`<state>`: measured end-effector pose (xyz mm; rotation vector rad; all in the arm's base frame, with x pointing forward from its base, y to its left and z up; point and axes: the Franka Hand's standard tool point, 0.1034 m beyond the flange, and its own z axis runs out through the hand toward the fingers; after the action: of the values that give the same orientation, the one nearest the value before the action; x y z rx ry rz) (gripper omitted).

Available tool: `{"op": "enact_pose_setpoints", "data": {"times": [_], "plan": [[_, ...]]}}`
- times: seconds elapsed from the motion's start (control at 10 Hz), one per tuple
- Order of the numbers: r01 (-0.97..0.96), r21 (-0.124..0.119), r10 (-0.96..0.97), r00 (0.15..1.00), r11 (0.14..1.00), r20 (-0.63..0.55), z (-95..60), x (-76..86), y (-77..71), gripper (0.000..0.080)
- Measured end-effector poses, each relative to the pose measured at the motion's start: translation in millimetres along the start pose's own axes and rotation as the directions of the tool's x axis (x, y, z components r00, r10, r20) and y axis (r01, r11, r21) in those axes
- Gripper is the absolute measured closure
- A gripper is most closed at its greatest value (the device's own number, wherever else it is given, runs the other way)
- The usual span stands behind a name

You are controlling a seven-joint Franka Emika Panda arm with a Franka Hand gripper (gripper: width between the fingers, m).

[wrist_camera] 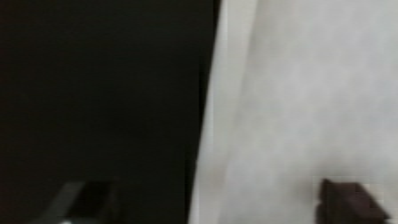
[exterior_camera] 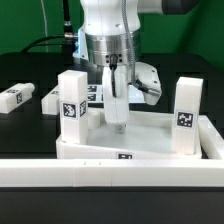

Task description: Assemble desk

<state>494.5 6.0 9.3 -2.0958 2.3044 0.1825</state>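
The white tray-like tabletop (exterior_camera: 150, 135) lies in front of the arm. One tagged white leg (exterior_camera: 70, 101) stands upright at its corner on the exterior view's left, and another (exterior_camera: 187, 116) at the right corner. My gripper hangs just over the tabletop, no leg between its fingers. In the wrist view the tabletop (wrist_camera: 302, 100) fills the space from one finger across to about the middle. A dark gap separates it from the other finger (wrist_camera: 80, 203). The gripper (wrist_camera: 217, 203) looks open over the tabletop's rim.
A long low white wall (exterior_camera: 110, 172) runs along the front. Two more tagged white pieces (exterior_camera: 15, 97) (exterior_camera: 50, 98) lie on the black table at the exterior view's left. A tagged flat piece (exterior_camera: 93, 94) shows behind the left leg.
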Motion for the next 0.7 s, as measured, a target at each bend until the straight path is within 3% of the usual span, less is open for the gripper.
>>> {"op": "enact_pose_setpoints", "data": {"times": [0.1, 0.2, 0.3, 0.4, 0.7], "plan": [[0.0, 0.0, 0.0, 1.0, 1.0, 0.0, 0.1, 0.0, 0.1, 0.0451], [0.0, -0.001, 0.0, 1.0, 1.0, 0.0, 0.3, 0.0, 0.2, 0.0586], [0.0, -0.001, 0.0, 1.0, 1.0, 0.0, 0.5, 0.1, 0.4, 0.0586], [0.005, 0.006, -0.005, 1.0, 1.0, -0.002, -0.5, 0.4, -1.3, 0.0725], [0.007, 0.006, -0.007, 1.0, 1.0, -0.003, -0.4, 0.3, -1.4, 0.0725]]}}
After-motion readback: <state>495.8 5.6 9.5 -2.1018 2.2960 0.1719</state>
